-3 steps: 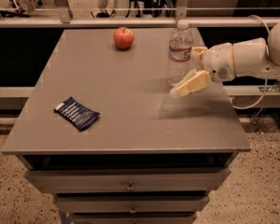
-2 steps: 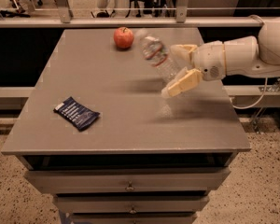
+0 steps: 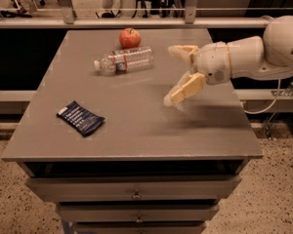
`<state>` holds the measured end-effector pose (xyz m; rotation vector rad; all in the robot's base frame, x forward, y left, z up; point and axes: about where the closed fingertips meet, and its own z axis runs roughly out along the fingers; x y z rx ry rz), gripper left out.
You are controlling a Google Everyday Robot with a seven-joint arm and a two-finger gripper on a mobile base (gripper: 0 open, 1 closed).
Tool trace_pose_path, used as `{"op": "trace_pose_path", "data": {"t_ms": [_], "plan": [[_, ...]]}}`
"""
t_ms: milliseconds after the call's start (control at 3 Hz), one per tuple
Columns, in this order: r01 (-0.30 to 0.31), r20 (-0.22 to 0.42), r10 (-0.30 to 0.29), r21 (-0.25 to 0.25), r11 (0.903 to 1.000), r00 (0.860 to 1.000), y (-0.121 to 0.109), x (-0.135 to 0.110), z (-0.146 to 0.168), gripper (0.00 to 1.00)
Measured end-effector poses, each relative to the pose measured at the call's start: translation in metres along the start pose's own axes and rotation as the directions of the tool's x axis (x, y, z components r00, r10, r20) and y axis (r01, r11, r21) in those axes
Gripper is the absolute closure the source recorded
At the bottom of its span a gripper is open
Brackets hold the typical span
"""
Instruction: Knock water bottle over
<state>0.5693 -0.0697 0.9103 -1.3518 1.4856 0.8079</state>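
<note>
The water bottle [image 3: 124,60], clear ribbed plastic with a white cap and a white-and-red label band, lies on its side on the grey table [image 3: 136,116], cap pointing left, just in front of the red apple [image 3: 130,37]. My gripper [image 3: 176,74] hangs over the table's right half, to the right of the bottle and apart from it. Its two cream fingers [image 3: 186,88] are spread wide and hold nothing.
A dark blue snack packet [image 3: 80,117] lies flat at the front left of the table. The table tops a cabinet with drawers [image 3: 136,194]. A rail [image 3: 136,9] and office chairs stand behind. My white arm [image 3: 263,50] reaches in from the right.
The bottle stood upright by my gripper, tipped leftward, and now lies flat in front of the apple. My gripper swept left.
</note>
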Motion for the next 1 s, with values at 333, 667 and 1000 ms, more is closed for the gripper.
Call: {"op": "trace_pose_path", "data": {"t_ms": [333,667,1000], "plan": [[0.007,-0.019,-0.007,0.024,0.9997,1.000,0.005,0.005,-0.021,0.00],[0.034,-0.054,-0.030,0.073,0.9967,0.998,0.003,0.002,-0.058,0.00],[0.038,-0.058,-0.034,0.081,0.9960,0.998,0.002,0.001,-0.063,0.00]]}}
